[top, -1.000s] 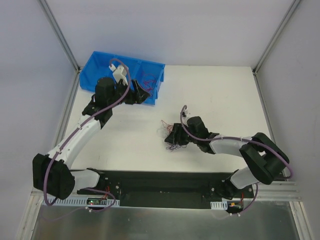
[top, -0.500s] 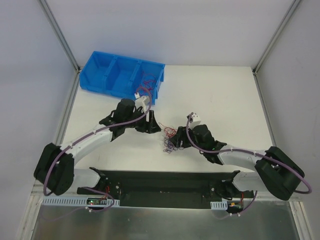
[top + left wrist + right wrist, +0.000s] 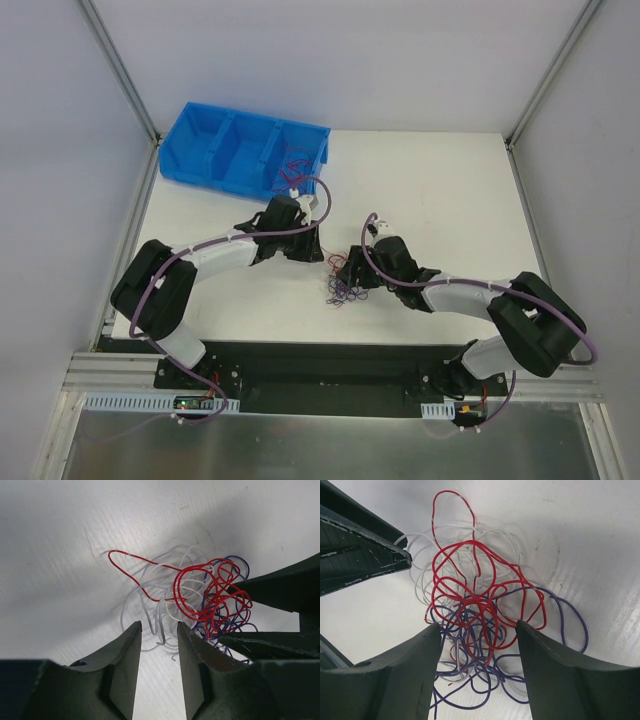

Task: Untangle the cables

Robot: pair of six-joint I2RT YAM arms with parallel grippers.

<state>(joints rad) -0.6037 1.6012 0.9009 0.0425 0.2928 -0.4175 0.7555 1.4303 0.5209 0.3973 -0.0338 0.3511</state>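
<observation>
Red, white and purple cables (image 3: 479, 605) are bunched on the table (image 3: 450, 190). The right gripper (image 3: 477, 624) is spread astride them; opposite, the left gripper (image 3: 158, 626), narrowly parted, is aimed at white strands.

Left gripper (image 3: 157, 630) lowered, jaws narrowly parted; right gripper (image 3: 476, 629) facing it, jaws wide.

No legible text, label, brand, number or sign in any of the three views.
</observation>
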